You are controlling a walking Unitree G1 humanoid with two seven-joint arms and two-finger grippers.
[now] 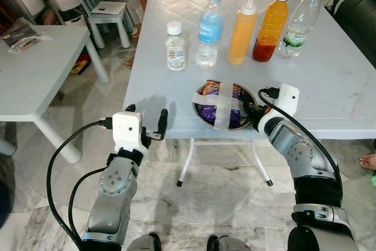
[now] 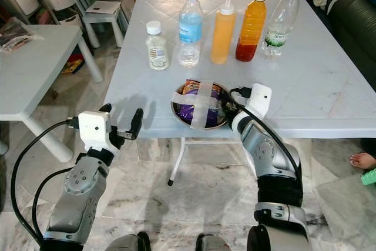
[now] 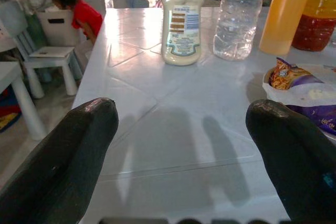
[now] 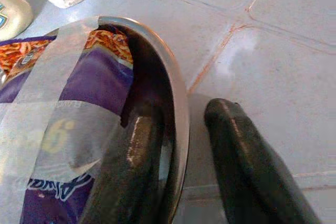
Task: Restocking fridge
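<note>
Judged as the pick-up step of the restocking: securing the metal bowl before any carrying to the fridge. Stood near the front edge of the white table, holding a purple-and-orange snack packet strapped down by a cross of pale tape.

Reached in at the bowl's right side with the right gripper, one black finger inside the rim and the other outside on the tabletop, straddling the steel wall. Seemed not yet clamped (a sliver of gap showing beside the outer finger in the right wrist view), so taken as open around the rim rather than pinching it.

Hovered at the table's front left corner with the left gripper, fingers spread wide and holding nothing, the bowl off to its right and well apart from it.

Called next, probably, for closing those right fingers firmly on the rim and lifting level, since a one-sided hold on a loaded bowl could tip.

Lined up across the far half of the table: a small white-capped bottle, a blue-capped water bottle, an orange squeeze bottle, an amber juice bottle and a clear green-capped bottle, all untouched.
</note>
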